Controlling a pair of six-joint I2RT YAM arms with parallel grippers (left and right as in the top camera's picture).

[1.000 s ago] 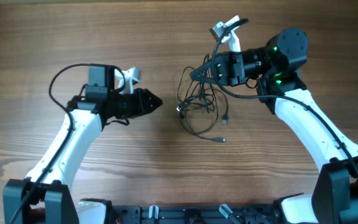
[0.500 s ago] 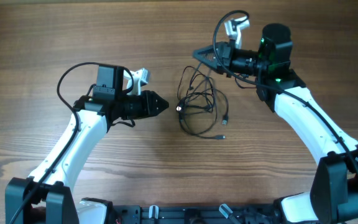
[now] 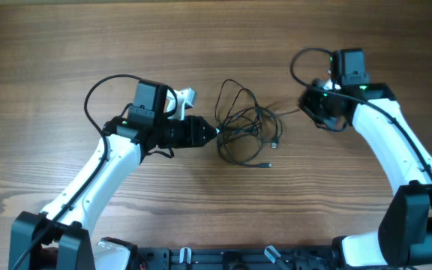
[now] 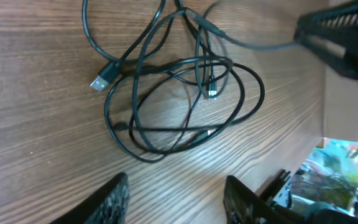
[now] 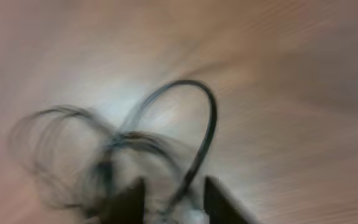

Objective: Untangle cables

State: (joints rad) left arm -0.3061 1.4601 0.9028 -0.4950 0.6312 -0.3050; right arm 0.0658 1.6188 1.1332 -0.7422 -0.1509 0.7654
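My left end effector (image 4: 176, 199) stands partly open and empty, its tips just beside the tangle of thin black cables (image 3: 240, 129) lying in the middle of the brown wooden desk (image 3: 43, 45). My right end effector (image 5: 174, 198) is parted too. One strand runs between its fingers, though the view is blurred.

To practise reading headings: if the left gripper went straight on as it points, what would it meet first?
Probably the cables, bunched right ahead of the left gripper; its height above them is unclear.
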